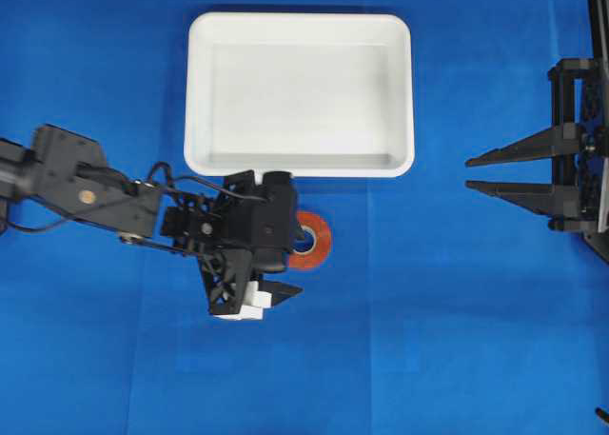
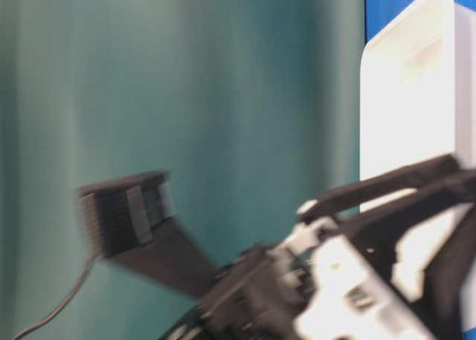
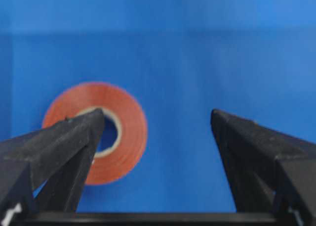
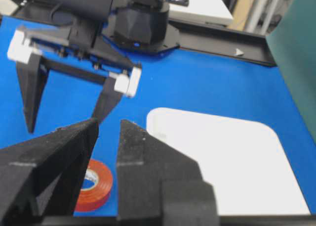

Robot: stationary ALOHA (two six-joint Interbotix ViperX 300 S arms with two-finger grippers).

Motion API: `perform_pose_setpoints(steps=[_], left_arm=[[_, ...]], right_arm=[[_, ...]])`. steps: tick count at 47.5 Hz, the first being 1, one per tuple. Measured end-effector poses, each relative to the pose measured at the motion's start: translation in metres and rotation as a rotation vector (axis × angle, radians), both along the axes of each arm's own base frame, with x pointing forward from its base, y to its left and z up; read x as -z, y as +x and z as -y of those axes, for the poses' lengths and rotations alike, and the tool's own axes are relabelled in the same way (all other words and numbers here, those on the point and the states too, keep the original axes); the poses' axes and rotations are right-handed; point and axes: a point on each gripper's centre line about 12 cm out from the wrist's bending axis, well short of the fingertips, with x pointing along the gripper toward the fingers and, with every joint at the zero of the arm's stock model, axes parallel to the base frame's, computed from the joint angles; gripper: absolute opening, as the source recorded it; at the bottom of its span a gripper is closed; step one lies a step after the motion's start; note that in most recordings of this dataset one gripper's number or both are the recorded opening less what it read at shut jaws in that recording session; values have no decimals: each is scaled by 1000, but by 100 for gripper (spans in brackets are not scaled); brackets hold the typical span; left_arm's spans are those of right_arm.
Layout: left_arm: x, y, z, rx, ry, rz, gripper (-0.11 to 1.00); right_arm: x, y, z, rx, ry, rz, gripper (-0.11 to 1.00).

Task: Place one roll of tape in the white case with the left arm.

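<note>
Tape [image 1: 312, 240] lies flat on the blue table [image 1: 457, 340], just below the near rim of the case [image 1: 300, 94] and apart from it. At the left of the overhead view, the left arm [image 1: 86, 189] reaches in from the edge, and its wrist covers the tape's left side. The left gripper [image 3: 158, 122] is wide open and holds nothing. In its own camera one finger [image 3: 74, 137] crosses the tape's open centre while the other stands well off to the right over bare table — whether the near finger touches the roll cannot be told.

The case sits beyond the left gripper, its long side toward the tape, with nothing visible inside it.

At the far right, the right gripper [image 1: 476, 172] hangs well apart from tape and case, its two long fingers parted by a narrow gap and gripping nothing. From its wrist camera the tape [image 4: 94, 185] shows low between those fingers and the case [image 4: 232, 161] just to the right.

The table-level view is blurred — only the case's white wall [image 2: 405, 117] and dark arm parts can be made out.
</note>
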Motion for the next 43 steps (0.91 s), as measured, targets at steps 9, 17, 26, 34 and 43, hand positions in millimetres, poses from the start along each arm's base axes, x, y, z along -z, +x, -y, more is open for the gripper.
perform_pose_setpoints(steps=[9, 17, 26, 34, 43], left_arm=[[35, 8, -9, -27, 11, -94, 85], [52, 12, -8, -23, 21, -141, 85], [61, 16, -4, -14, 26, -156, 85], [63, 18, -3, -14, 28, -173, 75], [65, 15, -6, -20, 40, -245, 27]], right_arm=[[3, 2, 0, 2, 0, -14, -11], [5, 2, 0, 2, 0, -26, -11], [5, 2, 0, 2, 0, -26, -11], [5, 2, 0, 0, -1, -26, -11], [5, 2, 0, 2, 0, -26, -11]])
